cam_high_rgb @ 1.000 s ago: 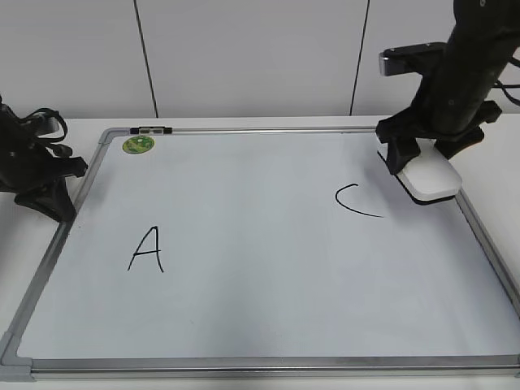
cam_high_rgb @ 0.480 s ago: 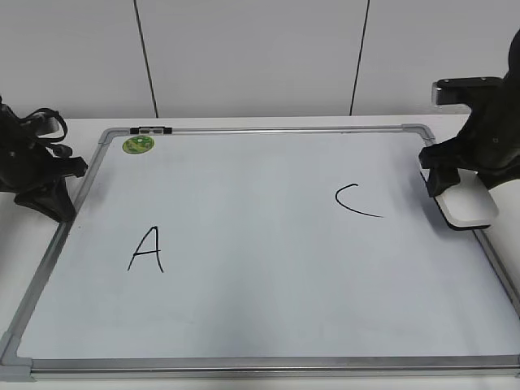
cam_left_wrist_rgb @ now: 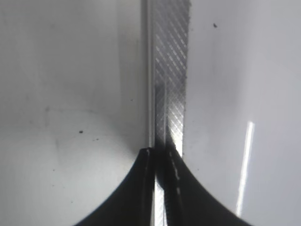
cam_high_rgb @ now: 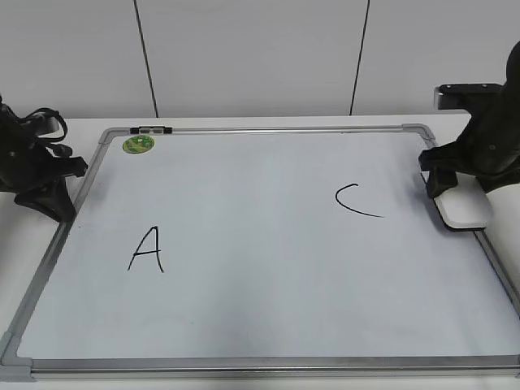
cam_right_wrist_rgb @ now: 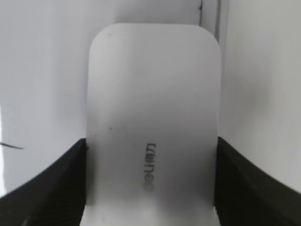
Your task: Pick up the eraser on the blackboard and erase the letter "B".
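Observation:
The eraser [cam_high_rgb: 465, 210], a flat white block with grey lettering, lies low over the right edge of the blackboard [cam_high_rgb: 260, 301], a white board in a silver frame. My right gripper [cam_high_rgb: 455, 187] is shut on the eraser. In the right wrist view the eraser [cam_right_wrist_rgb: 153, 117] fills the space between the two black fingers of that gripper [cam_right_wrist_rgb: 150, 143]. No letter "B" shows on the board in any view. My left gripper [cam_high_rgb: 50, 199] rests at the board's left frame. In the left wrist view it [cam_left_wrist_rgb: 160, 153] is shut and empty over the frame [cam_left_wrist_rgb: 171, 70].
A black letter A [cam_high_rgb: 147, 249] is at the board's lower left and a black letter C [cam_high_rgb: 355, 201] at its right, just left of the eraser. A round green magnet [cam_high_rgb: 138, 145] and a small black clip [cam_high_rgb: 151, 129] sit at the top left corner.
My right gripper carried the eraser rightward from just above the C to the board's right edge, then tipped it flatter. The left arm has not moved.

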{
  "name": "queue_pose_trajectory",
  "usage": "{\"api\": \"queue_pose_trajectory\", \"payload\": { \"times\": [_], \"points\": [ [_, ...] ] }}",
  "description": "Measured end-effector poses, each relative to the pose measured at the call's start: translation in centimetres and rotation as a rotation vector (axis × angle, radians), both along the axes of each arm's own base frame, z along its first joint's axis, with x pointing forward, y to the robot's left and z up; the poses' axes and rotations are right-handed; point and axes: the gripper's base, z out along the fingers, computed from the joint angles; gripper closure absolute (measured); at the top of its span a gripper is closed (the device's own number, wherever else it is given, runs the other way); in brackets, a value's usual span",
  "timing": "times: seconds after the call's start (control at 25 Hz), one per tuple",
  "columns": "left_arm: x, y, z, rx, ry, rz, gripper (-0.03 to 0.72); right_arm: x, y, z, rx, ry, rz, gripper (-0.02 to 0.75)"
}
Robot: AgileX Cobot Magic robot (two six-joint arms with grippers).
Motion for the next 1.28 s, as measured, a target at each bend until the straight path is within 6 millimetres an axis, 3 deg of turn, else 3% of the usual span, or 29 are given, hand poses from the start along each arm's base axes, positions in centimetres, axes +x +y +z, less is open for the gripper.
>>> {"api": "queue_pose_trajectory", "payload": {
  "times": [0.24, 0.56, 1.0, 1.28],
  "points": [
    [0.0, 0.0, 0.0, 0.000, 0.000, 0.000, 0.664, 0.1, -1.2, 0.0, 0.007, -0.006, -0.027, 0.212],
    [0.0, 0.0, 0.0, 0.000, 0.000, 0.000, 0.664, 0.2, -0.9, 0.1, 0.038, -0.019, -0.001, 0.212],
    [0.0, 0.0, 0.0, 0.000, 0.000, 0.000, 0.662, 0.5, -0.9, -2.4, 0.040, 0.041, 0.009, 0.212],
    [0.0, 0.0, 0.0, 0.000, 0.000, 0.000, 0.661, 0.5, -0.9, -2.4, 0.042, 0.038, 0.009, 0.166]
  ]
}}
